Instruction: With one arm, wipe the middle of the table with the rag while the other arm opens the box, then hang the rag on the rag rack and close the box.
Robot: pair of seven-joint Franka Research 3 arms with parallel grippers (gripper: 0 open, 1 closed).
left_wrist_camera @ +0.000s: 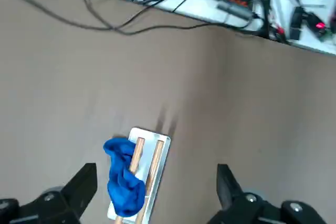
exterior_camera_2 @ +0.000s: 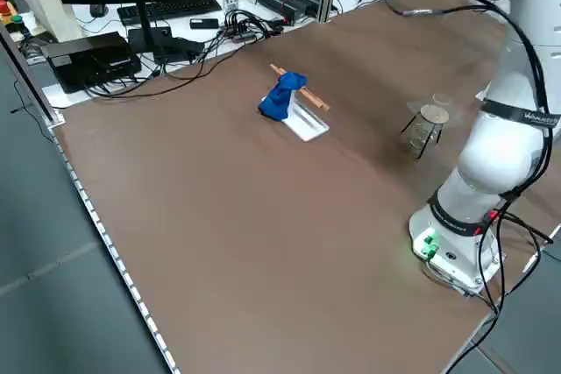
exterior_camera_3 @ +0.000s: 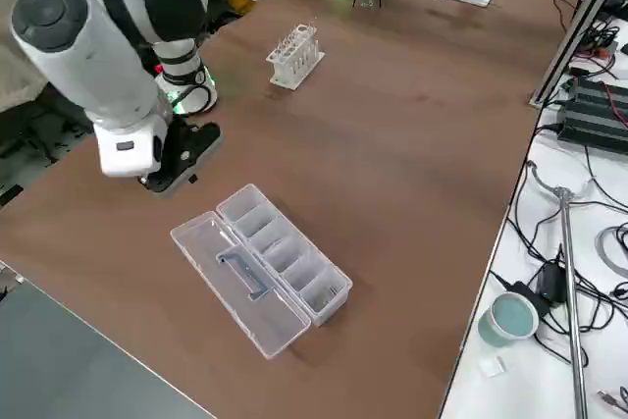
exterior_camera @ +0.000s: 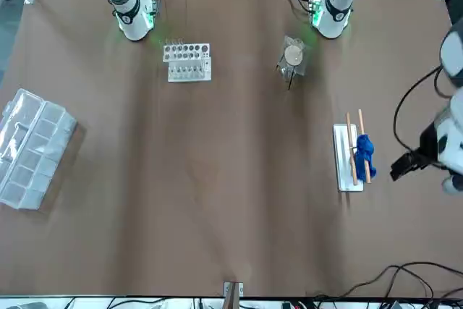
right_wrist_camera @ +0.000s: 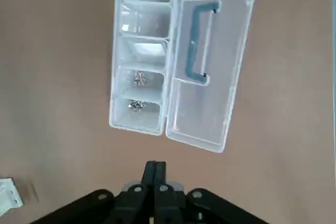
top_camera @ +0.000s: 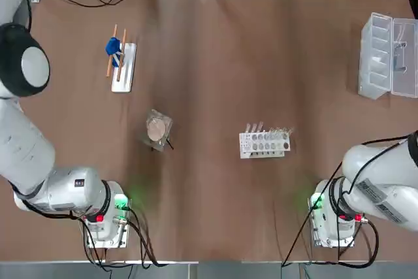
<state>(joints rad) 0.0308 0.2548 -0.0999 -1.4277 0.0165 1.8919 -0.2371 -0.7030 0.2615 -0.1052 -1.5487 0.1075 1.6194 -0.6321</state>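
- The rag (top_camera: 113, 48) hangs bunched over one of the two wooden rods of the rack (top_camera: 123, 67); its blue folds drape down one end of the white base, as the left wrist view (left_wrist_camera: 124, 183) and the left side view (exterior_camera_2: 282, 96) also show.
- The rack stands on the tabletop (top_camera: 215, 63), on the robot's left half and toward the far edge.
- The left pincer (left_wrist_camera: 156, 192) hovers above the rack with its two fingers spread wide and nothing between them; rag and rack lie between the fingertips as its own camera sees them, but well below, untouched.
- From the rack toward the robot, near the middle of the tabletop, sits a small round disc (top_camera: 157, 129) in a clear holder.
- Farther from the rack, past the disc on the robot's right, stands a white holed tube rack (top_camera: 264, 142).
- The box (top_camera: 388, 55) lies at the opposite side of the tabletop from the rack, near the right edge, with its lid swung fully open and flat beside the divided tray; the dark handle (right_wrist_camera: 201, 43) shows on the lid.
- Two compartments of the box hold small scattered bits, too small to tell what they are.
- The right pincer (right_wrist_camera: 155, 174) hangs above the tabletop just beside the box, well apart from the rack, fingers pressed together and empty.
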